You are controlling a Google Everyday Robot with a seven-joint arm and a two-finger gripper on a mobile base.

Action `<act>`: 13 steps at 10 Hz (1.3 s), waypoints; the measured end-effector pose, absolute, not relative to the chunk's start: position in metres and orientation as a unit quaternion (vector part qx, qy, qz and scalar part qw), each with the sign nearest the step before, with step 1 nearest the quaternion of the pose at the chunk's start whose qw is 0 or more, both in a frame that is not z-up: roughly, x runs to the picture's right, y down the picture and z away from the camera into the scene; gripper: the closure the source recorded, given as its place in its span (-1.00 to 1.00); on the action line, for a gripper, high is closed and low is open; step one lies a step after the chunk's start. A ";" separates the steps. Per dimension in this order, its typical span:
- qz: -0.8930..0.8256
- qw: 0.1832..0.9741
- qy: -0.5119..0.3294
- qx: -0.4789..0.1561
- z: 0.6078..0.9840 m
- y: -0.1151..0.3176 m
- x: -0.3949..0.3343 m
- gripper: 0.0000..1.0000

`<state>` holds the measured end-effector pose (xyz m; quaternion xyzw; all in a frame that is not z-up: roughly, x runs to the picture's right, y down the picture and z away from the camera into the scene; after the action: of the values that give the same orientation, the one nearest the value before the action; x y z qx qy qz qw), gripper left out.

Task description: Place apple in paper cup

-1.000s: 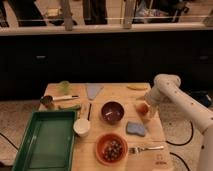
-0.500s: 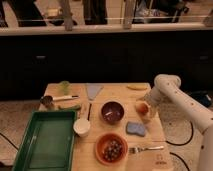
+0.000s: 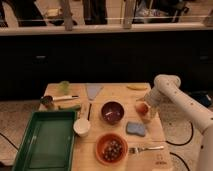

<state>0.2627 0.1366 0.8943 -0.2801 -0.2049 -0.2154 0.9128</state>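
A: Where's the apple (image 3: 141, 108)?

B: On the worktop (image 3: 118, 95), near its right edge, right of the purple bowl (image 3: 112, 112). The pincer (image 3: 147, 108) is down at it, jaws spread wide, nothing lifted. Whether they touch the fruit, I can't tell.

A: How will it handle?

B: Probably firm, smooth and fairly light, and it will roll. I'd grip across its widest part, 2 fingers on opposite sides.

A: And the paper cup (image 3: 81, 126)?

B: Well apart to the left, just beside the green tray (image 3: 30, 150). It looks light enough to tip.

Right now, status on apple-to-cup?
Gripper open, down at the apple, table's right side. Paper cup by the green tray, apart. Purple bowl sits between them.
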 end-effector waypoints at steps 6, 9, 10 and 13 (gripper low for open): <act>-0.221 0.910 -0.205 -0.285 0.894 0.140 0.262 -0.60; -0.223 0.909 -0.204 -0.286 0.894 0.141 0.261 -0.60; -0.224 0.909 -0.204 -0.287 0.893 0.142 0.262 -0.60; -0.226 0.908 -0.205 -0.288 0.893 0.142 0.261 -0.60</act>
<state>0.2614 0.1424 0.8926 -0.2879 -0.2046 -0.2264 0.9077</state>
